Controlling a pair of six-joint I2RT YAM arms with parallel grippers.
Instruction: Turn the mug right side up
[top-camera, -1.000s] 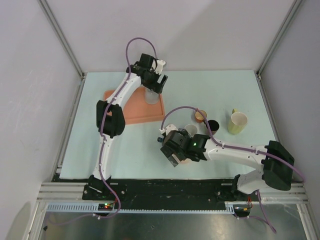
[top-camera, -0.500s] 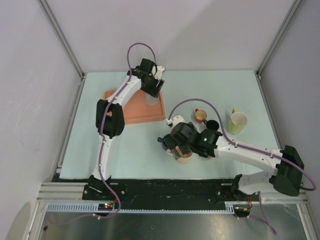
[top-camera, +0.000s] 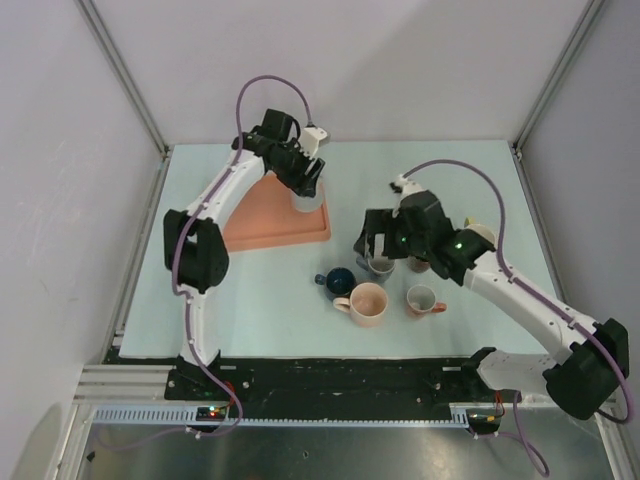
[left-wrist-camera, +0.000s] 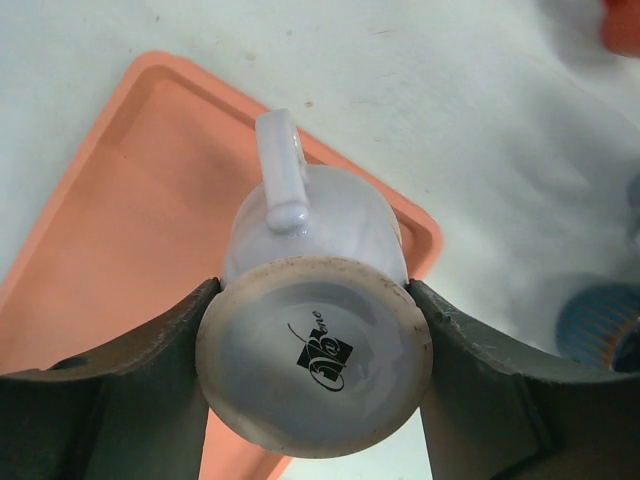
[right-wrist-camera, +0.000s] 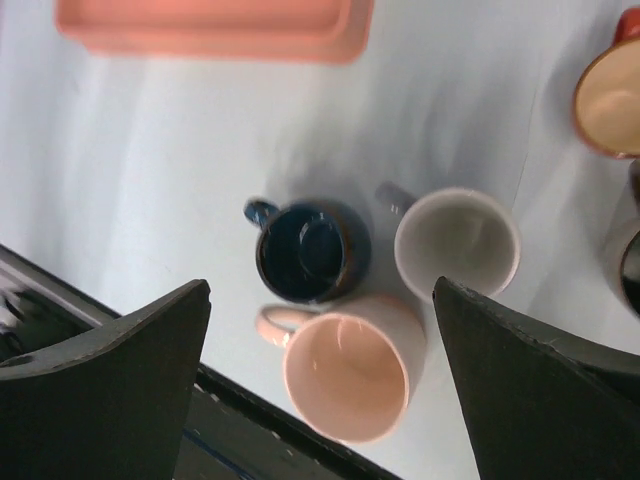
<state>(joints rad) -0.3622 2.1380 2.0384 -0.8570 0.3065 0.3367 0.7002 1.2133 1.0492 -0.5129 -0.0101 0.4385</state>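
A white mug (left-wrist-camera: 315, 300) hangs upside down over the far right corner of the orange tray (left-wrist-camera: 120, 240). Its base with a black logo faces the left wrist camera and its handle points away. My left gripper (left-wrist-camera: 315, 370) is shut on the mug's base, one finger (left-wrist-camera: 150, 370) on each side. In the top view the mug (top-camera: 300, 202) shows under the left gripper (top-camera: 303, 188) at the tray (top-camera: 270, 225). My right gripper (right-wrist-camera: 321, 288) is open and empty, high above a group of mugs; it also shows in the top view (top-camera: 375, 245).
A pink mug (right-wrist-camera: 350, 365) stands upright near the front edge (top-camera: 368, 303). Beside it are a dark blue mug (right-wrist-camera: 305, 250), a white mug (right-wrist-camera: 458, 245) and an orange-brown mug (right-wrist-camera: 610, 95). A small mug (top-camera: 422, 300) and a yellow mug (top-camera: 478, 237) stand further right.
My right gripper has risen from the pink mug and moved toward the far side. The pink mug still stands upright. My left gripper still holds the white mug at the tray.
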